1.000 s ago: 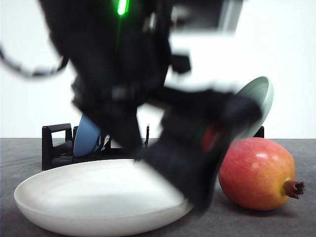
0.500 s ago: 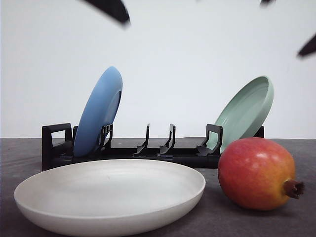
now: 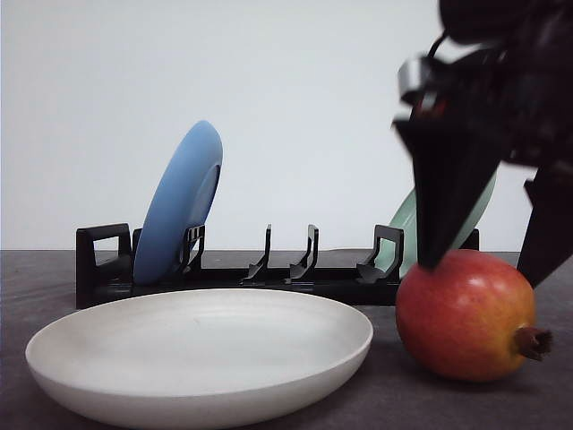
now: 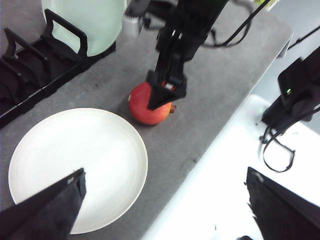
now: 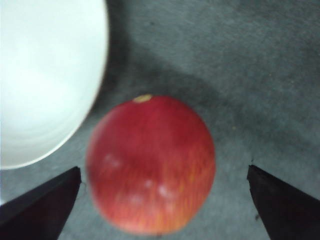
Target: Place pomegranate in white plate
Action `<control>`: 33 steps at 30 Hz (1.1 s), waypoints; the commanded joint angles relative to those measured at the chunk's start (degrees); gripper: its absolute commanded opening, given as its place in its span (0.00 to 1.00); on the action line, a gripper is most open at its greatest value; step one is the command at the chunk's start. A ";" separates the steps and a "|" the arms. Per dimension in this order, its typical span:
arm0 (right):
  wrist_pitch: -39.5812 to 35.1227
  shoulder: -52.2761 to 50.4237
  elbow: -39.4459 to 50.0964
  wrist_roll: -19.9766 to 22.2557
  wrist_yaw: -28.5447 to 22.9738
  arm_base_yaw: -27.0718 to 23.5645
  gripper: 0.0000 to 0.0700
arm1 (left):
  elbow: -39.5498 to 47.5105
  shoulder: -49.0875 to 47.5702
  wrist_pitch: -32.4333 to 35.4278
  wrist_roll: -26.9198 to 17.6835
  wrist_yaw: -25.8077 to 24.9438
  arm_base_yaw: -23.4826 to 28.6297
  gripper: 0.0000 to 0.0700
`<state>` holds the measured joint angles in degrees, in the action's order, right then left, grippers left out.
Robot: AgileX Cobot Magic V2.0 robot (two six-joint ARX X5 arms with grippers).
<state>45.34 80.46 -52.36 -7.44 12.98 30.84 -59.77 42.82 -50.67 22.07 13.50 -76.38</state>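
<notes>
Pomegranate (image 3: 466, 315) sits on grey counter (image 4: 100, 90), just beside white plate (image 3: 199, 355), not in it, crown tip pointing away from plate. Right claw (image 3: 488, 255) above fruit, fingers (image 3: 445, 193) spread wide to either side, nothing clamped. Left claw (image 4: 165, 200) apart too, empty, over plate edge. Black rack (image 3: 242, 269) behind w/ blue plate (image 3: 179, 202) & green plate (image 4: 85, 22).

A plain white wall (image 3: 304, 107) stands behind a dark grey table (image 3: 36, 278) with a matte, slightly felted top. Even, soft light falls over it (shadows are faint). Past the table's edge, the left wrist view shows a bright white floor (image 4: 210, 200).
</notes>
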 commanded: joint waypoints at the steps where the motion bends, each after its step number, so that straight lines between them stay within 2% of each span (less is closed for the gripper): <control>1: -0.81 2.02 -0.79 0.57 -0.41 0.68 1.00 | -0.53 -0.38 0.22 1.22 -0.03 -0.77 0.89; 13: -2.47 9.48 -0.79 2.03 0.53 1.35 1.00 | -0.51 -3.06 -3.80 2.49 1.51 -0.72 0.89; 14: -2.49 9.54 -0.79 2.09 0.51 1.35 0.96 | -0.51 -3.31 -4.03 2.77 1.51 -0.72 0.89; 17: -1.92 9.54 -1.26 2.05 0.52 1.35 0.75 | -0.52 -4.23 -4.15 3.26 1.51 -0.72 0.89; 19: -0.13 9.60 -2.75 2.54 0.26 1.35 0.67 | -0.52 -4.81 -4.12 3.61 1.51 -0.72 0.89; 28: 12.07 14.51 -21.17 3.01 0.20 6.29 0.67 | -0.52 -6.70 -3.89 4.04 1.96 -0.72 0.89; 33: 14.34 21.64 -31.76 2.99 0.56 11.27 0.67 | -0.52 -7.31 -5.19 2.48 3.63 -0.72 0.89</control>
<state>59.55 100.28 -82.12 -4.91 13.37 41.03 -59.77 35.34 -55.86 25.38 16.37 -76.38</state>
